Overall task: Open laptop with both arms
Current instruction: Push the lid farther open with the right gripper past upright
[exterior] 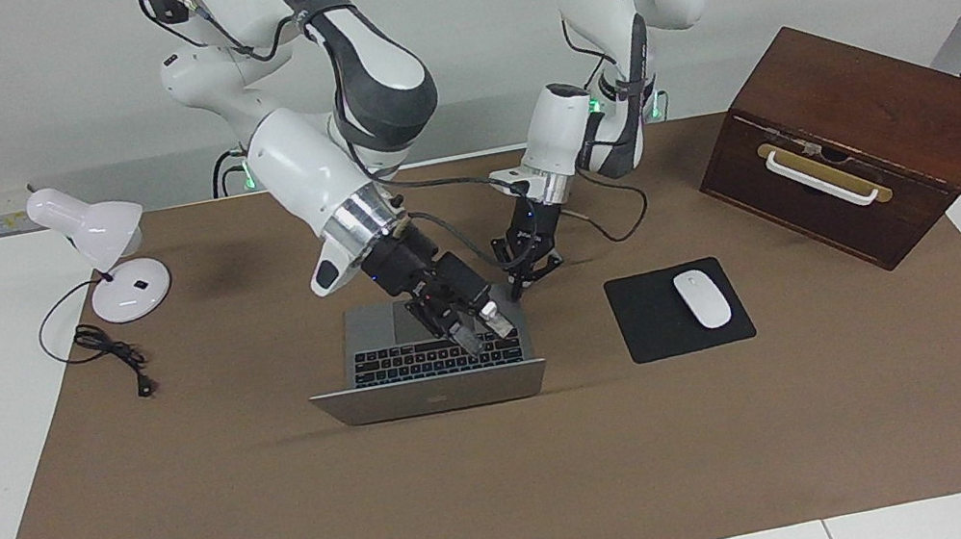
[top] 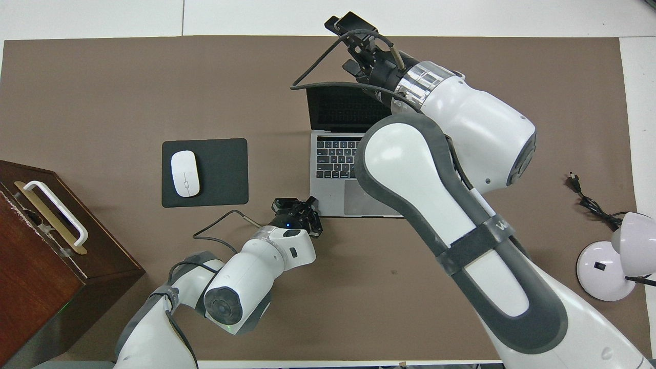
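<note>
- Laptop (exterior: 430, 393) sits mid-table on the brown mat (exterior: 519, 497), lid raised partway; black keys and grey trackpad exposed, lid back facing away from the robots.
- Right gripper (exterior: 479, 328) is high above the table, just past the top edge of the raised lid toward the left arm's end. Fingers (exterior: 496, 314) spread apart, nothing held; they do not touch the lid.
- Left gripper (exterior: 531, 279) is at the laptop's base corner nearest the robots, toward the left arm's end. It is clenched; cannot tell whether it presses on the base.
- Black mouse pad (exterior: 647, 329) with white mouse (exterior: 702, 299) on it lies beside the laptop, toward the left arm's end.
- Wooden box (exterior: 849, 139) with a white handle stands at the left arm's end, nearer the robots than the mouse pad.
- White desk lamp (exterior: 110, 263) and its loose cord (exterior: 109, 351) are at the right arm's end.
</note>
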Robot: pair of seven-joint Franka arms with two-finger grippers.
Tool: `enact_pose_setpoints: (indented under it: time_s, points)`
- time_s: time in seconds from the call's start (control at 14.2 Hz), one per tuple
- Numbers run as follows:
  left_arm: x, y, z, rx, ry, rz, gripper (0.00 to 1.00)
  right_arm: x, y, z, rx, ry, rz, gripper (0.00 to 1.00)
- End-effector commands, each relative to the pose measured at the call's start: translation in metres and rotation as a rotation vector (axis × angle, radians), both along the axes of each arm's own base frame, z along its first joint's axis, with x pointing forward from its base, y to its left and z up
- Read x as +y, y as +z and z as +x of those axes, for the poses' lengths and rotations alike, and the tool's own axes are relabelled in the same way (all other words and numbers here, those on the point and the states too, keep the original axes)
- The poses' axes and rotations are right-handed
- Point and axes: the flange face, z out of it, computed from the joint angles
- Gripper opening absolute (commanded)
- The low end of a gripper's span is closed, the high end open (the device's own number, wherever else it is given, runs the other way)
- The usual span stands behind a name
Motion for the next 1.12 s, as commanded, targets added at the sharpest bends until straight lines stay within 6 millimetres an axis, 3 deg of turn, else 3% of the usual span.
enact_pose_setpoints:
  time_s: [0.0, 0.14, 0.28, 0.49, 0.91, 1.05]
  points:
    - [0.003, -0.002, 0.008, -0.007, 0.043, -0.013, 0.00, 0.008, 0.012, 0.018, 0.021, -0.003, 0.041, 1.00]
    - [0.003, 0.004, 0.009, -0.011, 0.051, -0.026, 0.00, 0.001, 0.007, 0.027, 0.003, 0.044, -0.063, 1.00]
    - [0.005, 0.013, 0.011, -0.012, 0.071, -0.040, 0.00, -0.017, 0.019, 0.049, -0.032, 0.153, -0.269, 1.00]
    - [0.008, 0.027, 0.014, 0.014, 0.104, -0.049, 0.00, -0.033, 0.035, 0.068, -0.014, 0.204, -0.297, 1.00]
    - [0.030, 0.062, 0.027, 0.106, 0.143, -0.016, 0.00, -0.065, 0.041, 0.077, -0.026, 0.308, -0.474, 1.00]
    - [0.043, 0.075, 0.034, 0.137, 0.163, -0.006, 0.00, -0.092, 0.045, 0.077, 0.010, 0.361, -0.535, 1.00]
